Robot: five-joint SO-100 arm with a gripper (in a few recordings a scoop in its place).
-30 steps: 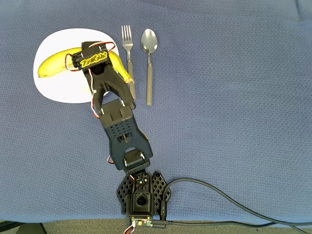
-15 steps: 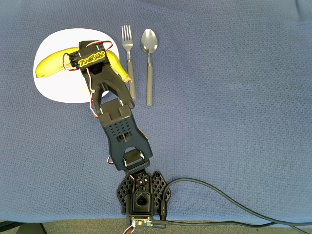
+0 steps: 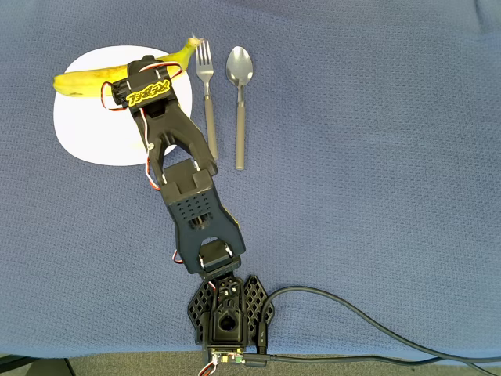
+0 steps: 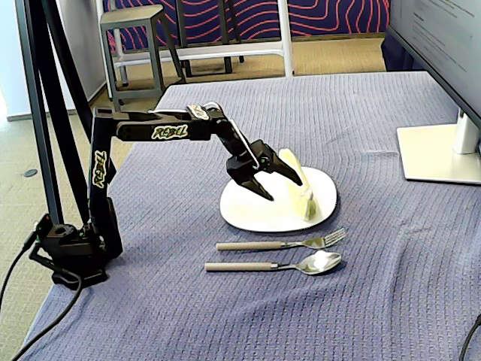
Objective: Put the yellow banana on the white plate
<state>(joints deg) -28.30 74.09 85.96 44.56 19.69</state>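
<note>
Banana [image 3: 82, 78] first: it lies along the plate's far rim in the overhead view. Its blunt end is over the plate's upper left edge, and its stem tip pokes past the rim at the upper right.

The desk [image 3: 376, 157], under a blue woven cloth, carries everything. The plate [image 3: 94, 133] is mostly bare. The arm [image 3: 188, 188] reaches across the plate's right side. The claw [image 4: 279, 186] sits at the banana's middle. In the fixed view its fingers look parted, one angled down at the plate and one lying along the fruit. I cannot tell whether they pinch the banana or merely rest against it. A fork [image 3: 207, 94] lies just right of the plate, and a spoon [image 3: 239, 94] lies beyond the fork.

Risks, as I judge them:
- The banana sits at the plate's edge, not its centre. Let go here, it could rock on its curve and slide over the rim onto the cloth.
- The stem tip is close to the fork's tines, so a swing toward that side could knock the fork.
- If the fingers hold only lightly, withdrawing the claw might drag the fruit off the plate.

Yellow stylised lettering marks the arm's links and the motor above the claw. I cannot read it with confidence.
</note>
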